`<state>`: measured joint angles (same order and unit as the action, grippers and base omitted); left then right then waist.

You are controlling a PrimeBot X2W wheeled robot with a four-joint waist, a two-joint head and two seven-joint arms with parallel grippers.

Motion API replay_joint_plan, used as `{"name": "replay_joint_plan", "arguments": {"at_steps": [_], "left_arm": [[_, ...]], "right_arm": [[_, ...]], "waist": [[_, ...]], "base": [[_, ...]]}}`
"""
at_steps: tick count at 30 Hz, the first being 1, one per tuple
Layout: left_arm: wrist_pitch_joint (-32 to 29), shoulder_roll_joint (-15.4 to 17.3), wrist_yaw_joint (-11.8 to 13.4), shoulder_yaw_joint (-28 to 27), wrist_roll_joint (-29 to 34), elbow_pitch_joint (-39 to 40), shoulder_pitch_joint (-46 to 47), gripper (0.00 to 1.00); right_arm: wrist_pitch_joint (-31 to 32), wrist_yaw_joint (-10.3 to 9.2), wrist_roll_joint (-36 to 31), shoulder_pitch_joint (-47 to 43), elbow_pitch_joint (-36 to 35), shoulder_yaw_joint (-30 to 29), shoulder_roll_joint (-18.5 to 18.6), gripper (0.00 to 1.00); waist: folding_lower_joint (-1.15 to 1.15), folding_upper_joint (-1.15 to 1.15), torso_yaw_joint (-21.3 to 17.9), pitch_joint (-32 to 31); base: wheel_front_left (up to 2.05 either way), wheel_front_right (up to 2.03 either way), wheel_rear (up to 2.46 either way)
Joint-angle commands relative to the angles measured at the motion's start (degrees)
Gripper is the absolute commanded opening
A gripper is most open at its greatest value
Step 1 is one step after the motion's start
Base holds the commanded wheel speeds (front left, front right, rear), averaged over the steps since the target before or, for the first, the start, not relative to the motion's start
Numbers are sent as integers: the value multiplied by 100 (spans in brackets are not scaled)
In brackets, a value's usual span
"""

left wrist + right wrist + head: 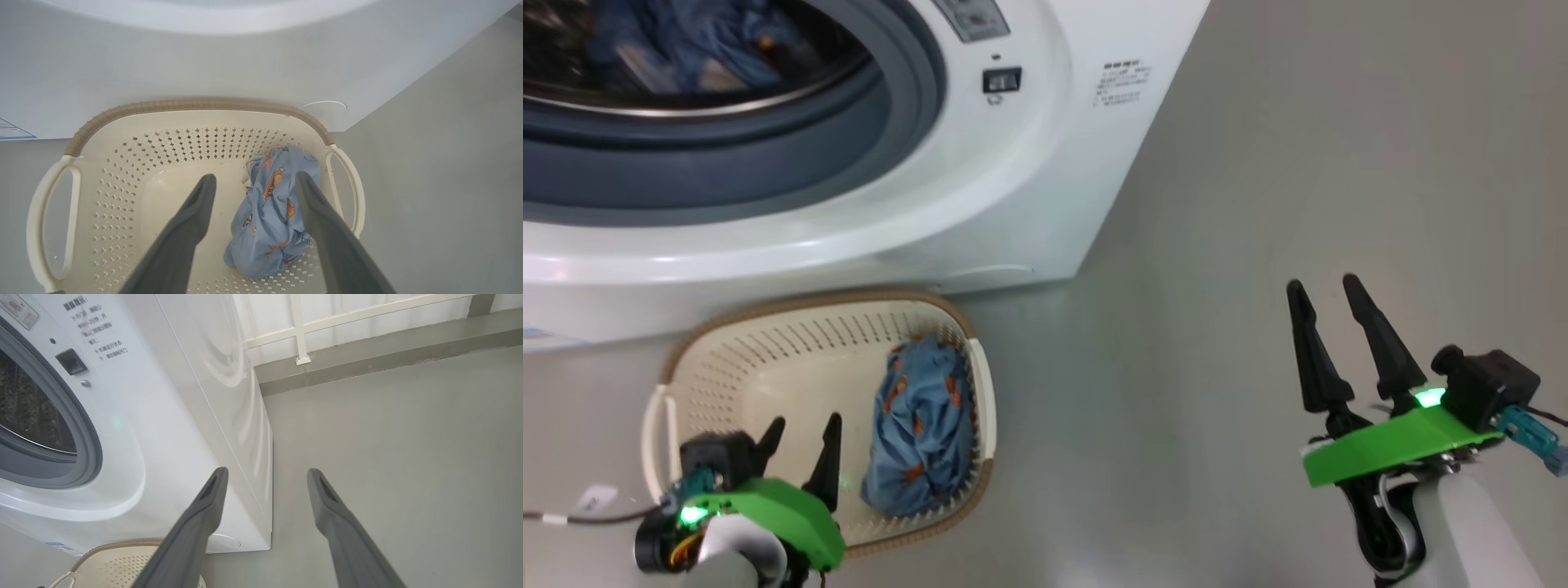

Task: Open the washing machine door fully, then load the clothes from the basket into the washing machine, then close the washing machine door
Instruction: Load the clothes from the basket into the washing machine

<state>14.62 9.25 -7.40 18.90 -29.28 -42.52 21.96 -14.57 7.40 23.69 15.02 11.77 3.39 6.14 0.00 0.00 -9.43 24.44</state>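
The left gripper hangs over the basket, fingers spread wide and empty. One blue garment lies bunched against the basket's right wall. It looks soft, light and limp. A pinch into its thick top fold should lift it whole, though a trailing end might snag the rim. Behind the basket stands the washing machine, its drum exposed, with blue cloth inside. The right gripper, likewise spread and empty, hovers over floor well right of the basket. Nothing seems to block the lift.

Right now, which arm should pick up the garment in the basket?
Left. The left gripper hangs open above the basket, fingers framing the blue garment in its wrist view. The right gripper, also open, is over the floor, away from the basket.
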Motion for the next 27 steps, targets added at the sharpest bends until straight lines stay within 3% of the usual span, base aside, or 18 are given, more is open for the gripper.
{"name": "replay_joint_plan", "arguments": {"at_steps": [1, 12, 27], "left_arm": [[38, 201, -9, -21, -102, -29, 189, 100], [38, 604, -9, 1114, -850, -591, 1072, 100], [-142, 1219, -9, 3433, -2709, -853, 2092, 100]], "right_arm": [[-43, 9, -96, 87, -167, 164, -33, 100], [-43, 9, -157, 432, -290, 294, -201, 100], [-43, 9, -204, 797, -450, 535, -310, 100]], "waist": [[0, 0, -194, 373], [0, 0, -487, 1164], [0, 0, -746, 1927]], "base": [[0, 0, 0], [0, 0, 0], [0, 0, 0]]}}
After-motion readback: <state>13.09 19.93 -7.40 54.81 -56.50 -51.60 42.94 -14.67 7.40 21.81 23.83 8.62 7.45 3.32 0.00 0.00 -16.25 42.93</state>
